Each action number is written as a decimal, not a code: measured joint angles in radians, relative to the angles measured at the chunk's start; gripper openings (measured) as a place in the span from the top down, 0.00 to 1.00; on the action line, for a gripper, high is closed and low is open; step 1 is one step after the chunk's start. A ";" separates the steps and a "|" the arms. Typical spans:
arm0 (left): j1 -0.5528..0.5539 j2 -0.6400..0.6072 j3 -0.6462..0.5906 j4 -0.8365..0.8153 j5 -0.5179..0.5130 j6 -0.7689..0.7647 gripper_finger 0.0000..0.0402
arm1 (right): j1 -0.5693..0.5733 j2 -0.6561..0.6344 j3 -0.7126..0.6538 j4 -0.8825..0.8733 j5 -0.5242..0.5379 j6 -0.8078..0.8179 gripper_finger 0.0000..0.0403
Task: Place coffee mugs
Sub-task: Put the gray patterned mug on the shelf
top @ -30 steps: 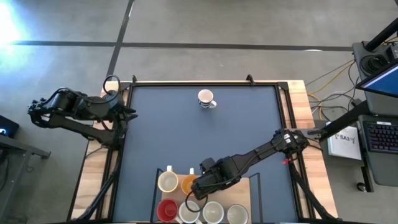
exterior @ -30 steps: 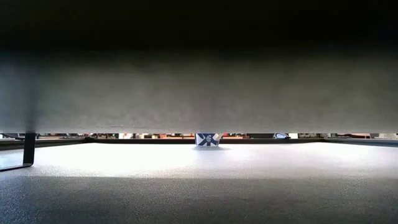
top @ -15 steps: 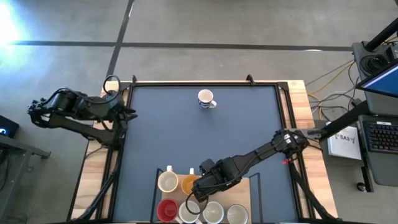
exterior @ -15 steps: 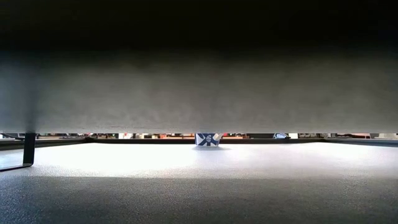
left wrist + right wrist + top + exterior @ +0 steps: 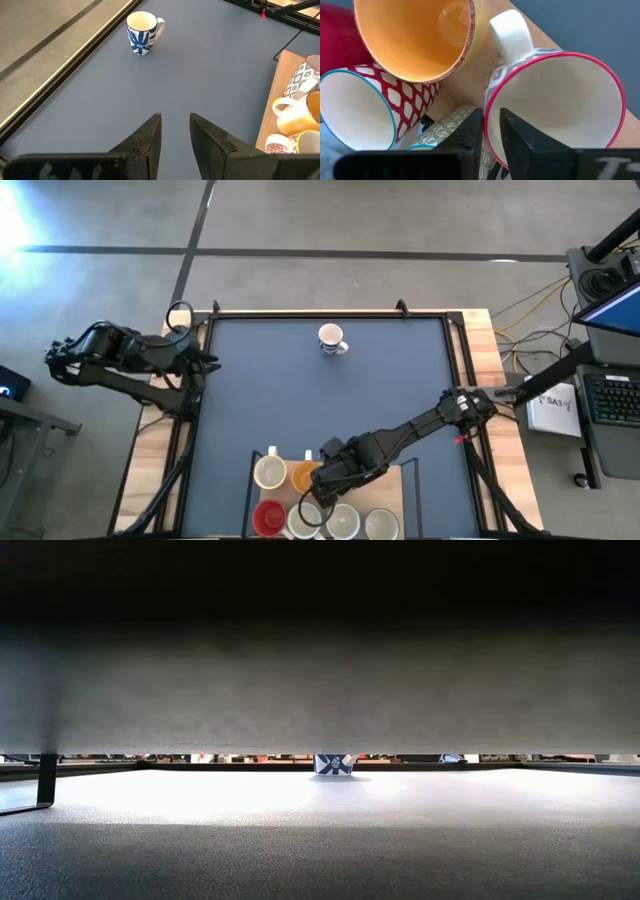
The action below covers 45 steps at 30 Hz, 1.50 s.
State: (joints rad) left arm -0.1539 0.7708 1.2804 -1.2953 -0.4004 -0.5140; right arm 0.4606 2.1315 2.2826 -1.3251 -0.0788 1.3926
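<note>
One hand (image 5: 490, 131) astride mug rim (image 5: 490, 115)

Open mat, crowded near edge

The blue mat (image 5: 330, 400) lies bare through its middle, with only one blue-patterned mug (image 5: 331, 339) standing near the far edge. At the near edge the mugs (image 5: 290, 492) pack tightly on a wooden board (image 5: 280, 80), rims almost touching, and the right arm (image 5: 410, 427) slants across above them.

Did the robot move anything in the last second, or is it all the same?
Almost nothing changed. The right pincer crept a touch sideways over the mugs on the board, its fingers straddling the pink-rimmed mug's rim. The blue-patterned mug, the left pincer and the other mugs stayed put.
</note>
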 joint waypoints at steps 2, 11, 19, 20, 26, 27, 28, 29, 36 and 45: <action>0.000 0.000 0.000 0.000 0.000 0.000 0.79 | 0.000 0.000 0.000 0.000 0.000 -0.002 0.83; 0.000 0.000 0.000 -0.002 0.000 0.000 0.79 | 0.000 0.000 0.000 0.000 0.000 -0.006 0.77; 0.000 0.000 0.000 -0.007 0.000 0.000 0.79 | 0.000 -0.004 0.041 0.007 -0.002 -0.017 0.77; 0.000 0.000 0.000 -0.007 0.000 0.001 0.79 | 0.000 -0.004 0.047 0.006 -0.003 -0.020 0.77; 0.000 0.000 0.000 -0.007 0.000 0.008 0.79 | -0.003 -0.019 0.074 -0.083 0.006 -0.032 0.77; 0.000 0.000 0.000 -0.007 0.000 0.008 0.79 | -0.004 -0.022 0.074 -0.124 0.017 -0.031 0.77; 0.000 0.000 0.000 -0.007 0.000 0.008 0.79 | -0.005 -0.024 0.074 -0.167 0.029 -0.029 0.77; 0.000 0.000 0.000 -0.007 0.000 0.008 0.79 | -0.008 -0.025 0.074 -0.212 0.035 -0.025 0.77; 0.000 0.000 0.000 -0.007 0.000 0.008 0.79 | -0.021 -0.025 0.067 -0.248 0.072 -0.044 0.81; 0.000 0.002 0.000 -0.007 0.000 -0.003 0.79 | -0.047 -0.025 0.056 -0.246 0.121 -0.113 0.85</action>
State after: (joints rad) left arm -0.1539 0.7726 1.2804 -1.3025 -0.4000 -0.5167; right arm 0.4138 2.1068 2.3384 -1.5711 0.0423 1.2793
